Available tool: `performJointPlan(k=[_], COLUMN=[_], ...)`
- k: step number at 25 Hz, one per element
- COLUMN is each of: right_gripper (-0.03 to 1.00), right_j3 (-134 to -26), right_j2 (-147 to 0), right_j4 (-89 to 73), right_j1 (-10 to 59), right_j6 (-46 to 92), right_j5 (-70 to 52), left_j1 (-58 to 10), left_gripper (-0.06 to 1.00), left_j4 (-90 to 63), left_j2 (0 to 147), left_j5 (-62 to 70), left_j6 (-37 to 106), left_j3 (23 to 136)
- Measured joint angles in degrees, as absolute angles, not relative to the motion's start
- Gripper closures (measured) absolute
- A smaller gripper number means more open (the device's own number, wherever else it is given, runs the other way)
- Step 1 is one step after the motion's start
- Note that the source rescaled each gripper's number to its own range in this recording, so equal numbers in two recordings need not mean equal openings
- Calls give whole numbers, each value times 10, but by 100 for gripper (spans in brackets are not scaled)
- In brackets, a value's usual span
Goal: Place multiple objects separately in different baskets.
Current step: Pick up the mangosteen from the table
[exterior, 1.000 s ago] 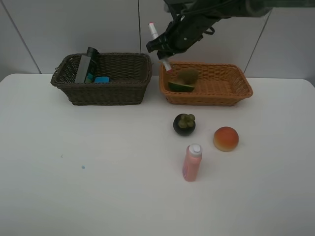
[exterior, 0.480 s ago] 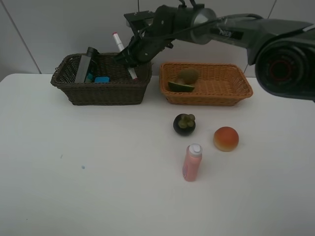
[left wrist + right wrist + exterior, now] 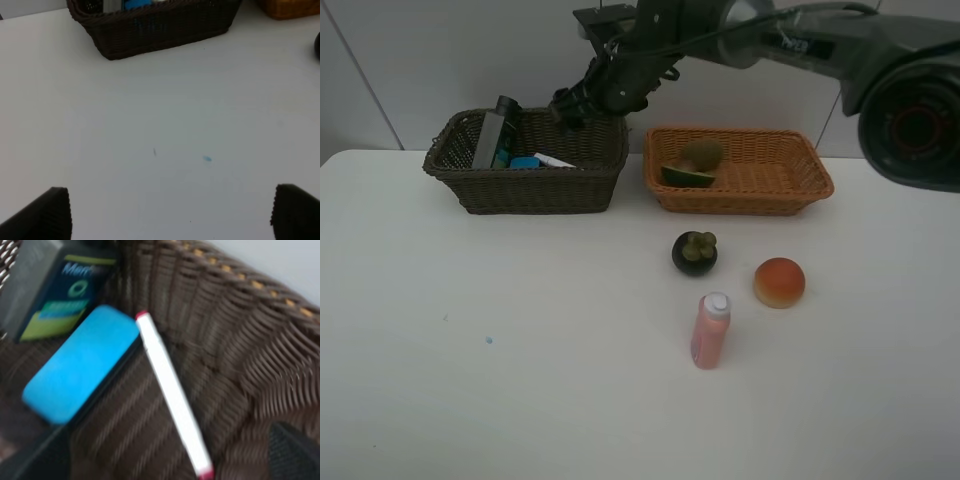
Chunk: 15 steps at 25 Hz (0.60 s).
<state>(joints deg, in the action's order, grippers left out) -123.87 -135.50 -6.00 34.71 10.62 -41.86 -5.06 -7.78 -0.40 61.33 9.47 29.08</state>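
The white-pink marker (image 3: 555,160) lies loose in the dark brown basket (image 3: 525,192), beside the blue eraser (image 3: 525,162) and the dark green pump bottle (image 3: 492,135). My right gripper (image 3: 570,103) hangs open just above that basket's right end. In the right wrist view the marker (image 3: 172,390) rests free between eraser (image 3: 80,362) and wicker wall (image 3: 225,340). The orange basket (image 3: 800,187) holds the halved avocado (image 3: 685,177) and kiwi (image 3: 703,153). Mangosteen (image 3: 694,252), bun (image 3: 779,281) and pink bottle (image 3: 710,330) stand on the table. My left gripper (image 3: 167,215) is open over bare table.
The white table (image 3: 520,350) runs to a tiled wall behind both baskets. A small blue speck (image 3: 207,158) and a faint mark sit on the table in front of the dark basket (image 3: 160,30). The right arm reaches in from the upper right, over the orange basket.
My right gripper carried the marker left from above the orange basket to the dark basket, then opened. The marker now lies inside the dark basket. The left side has not moved.
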Motion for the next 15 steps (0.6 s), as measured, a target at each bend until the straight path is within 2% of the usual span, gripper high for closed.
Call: performJointPlan(k=[6, 15], right_gripper=[-3, -3], right_j3=[-1242, -1116], right_j2=[-1275, -1232], right_j4=[-43, -41], right_j1=[347, 347], right_j6=[92, 67], right_j5=[-665, -697], left_j1=[-51, -51], left_gripper=[-6, -6], left_j4=[-78, -78], left_j2=[-4, -4], left_j5=[613, 613], left_j6=[95, 95], left_j3=[291, 291])
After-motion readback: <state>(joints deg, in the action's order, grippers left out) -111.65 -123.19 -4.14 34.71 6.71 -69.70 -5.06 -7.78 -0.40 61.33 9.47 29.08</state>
